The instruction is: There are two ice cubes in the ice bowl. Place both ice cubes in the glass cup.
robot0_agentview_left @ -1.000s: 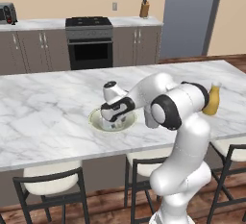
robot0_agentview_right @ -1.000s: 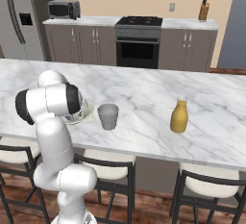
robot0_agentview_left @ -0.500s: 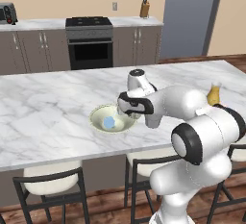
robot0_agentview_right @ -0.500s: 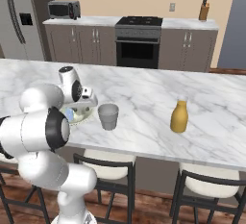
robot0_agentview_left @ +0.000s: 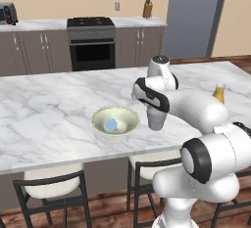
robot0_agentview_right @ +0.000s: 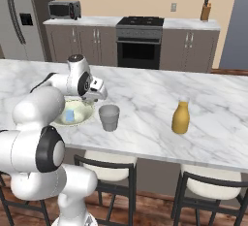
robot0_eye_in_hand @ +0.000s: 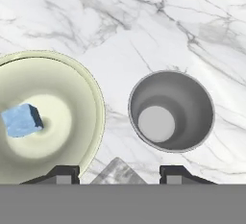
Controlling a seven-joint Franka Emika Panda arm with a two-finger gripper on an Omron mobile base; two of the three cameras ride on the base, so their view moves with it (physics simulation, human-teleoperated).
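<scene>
The pale cream-green ice bowl [robot0_eye_in_hand: 91, 98] lies on the marble counter with one pale-blue ice cube [robot0_eye_in_hand: 21, 120] inside. The grey glass cup [robot0_eye_in_hand: 170, 111] stands just to its right and looks empty. My gripper [robot0_eye_in_hand: 119, 172] hovers above the strip of counter between bowl and cup. It is shut on the other ice cube [robot0_eye_in_hand: 117, 169], a pale translucent corner showing between the fingertips [robot0_eye_in_hand: 62, 172]. From the base views, the hand [robot0_agentview_left: 149, 95] hangs above the gap between the cup [robot0_agentview_left: 156, 119] and the bowl [robot0_agentview_left: 98, 117]. The right base view shows gripper [robot0_agentview_right: 99, 95], cup [robot0_agentview_right: 109, 117] and bowl [robot0_agentview_right: 82, 118].
An orange bottle [robot0_agentview_right: 180, 117] with a pale cap stands on the counter to the right of the cup, also in the left base view [robot0_agentview_left: 218, 94]. Bar stools [robot0_agentview_right: 106, 164] are tucked under the counter's near edge. Stove and cabinets line the far wall.
The arm has swung from low over the bowl up and to the right, toward the cup, carrying one ice cube. One cube stays in the bowl.
</scene>
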